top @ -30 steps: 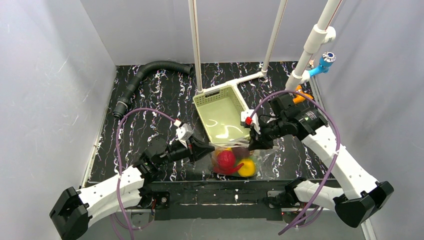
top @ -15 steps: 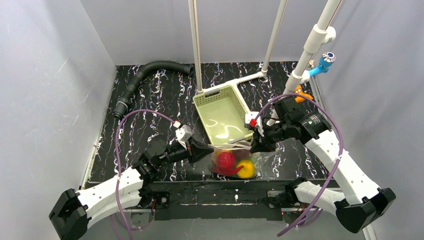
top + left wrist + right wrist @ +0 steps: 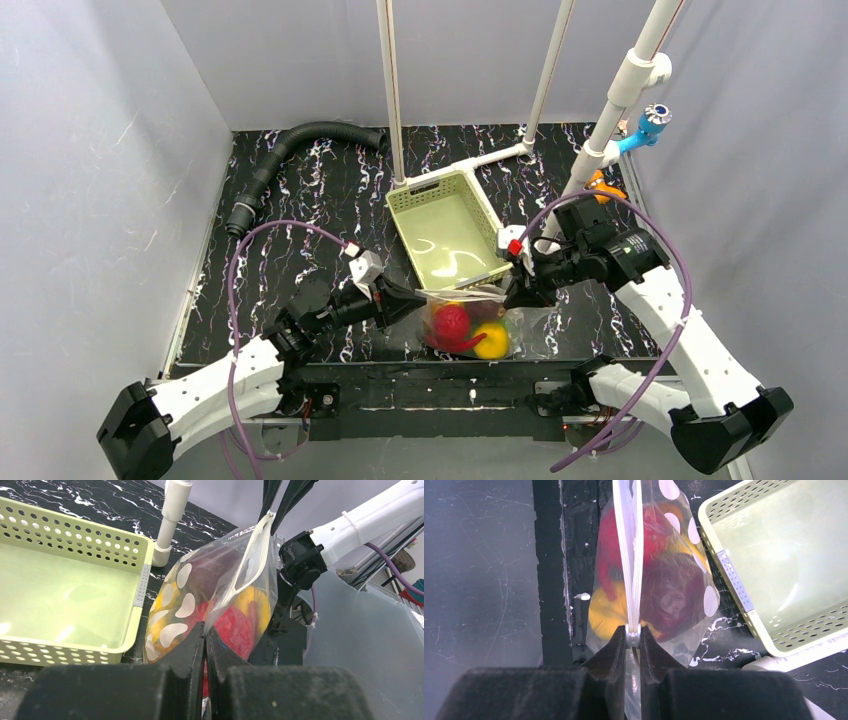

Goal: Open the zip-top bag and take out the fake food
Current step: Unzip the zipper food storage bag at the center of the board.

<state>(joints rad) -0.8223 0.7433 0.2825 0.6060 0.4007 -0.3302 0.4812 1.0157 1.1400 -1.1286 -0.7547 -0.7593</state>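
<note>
The zip-top bag (image 3: 470, 325), clear with off-white dots, hangs stretched between my two grippers at the table's near edge. Inside it the fake food shows: a bright red piece (image 3: 452, 320), a yellow piece (image 3: 492, 338) and a dark red piece (image 3: 674, 592). My left gripper (image 3: 205, 630) is shut on the bag's left top corner, at the end of the white zip strip (image 3: 250, 555). My right gripper (image 3: 633, 636) is shut on the white zipper slider (image 3: 633, 632) short of the bag's right end. The strip (image 3: 631, 555) runs away from it, with its two sides lying close together.
A pale green slotted basket (image 3: 400, 205) stands just behind the bag. White pipes (image 3: 390, 90) rise behind the basket, with an orange clamp (image 3: 600, 185) and a blue fitting (image 3: 650, 125) at the back right. A black hose (image 3: 290, 150) lies at the back left.
My right gripper has moved a little to the right and nearer with the slider, drawing the bag's top taut. The left gripper has stayed almost in place.
</note>
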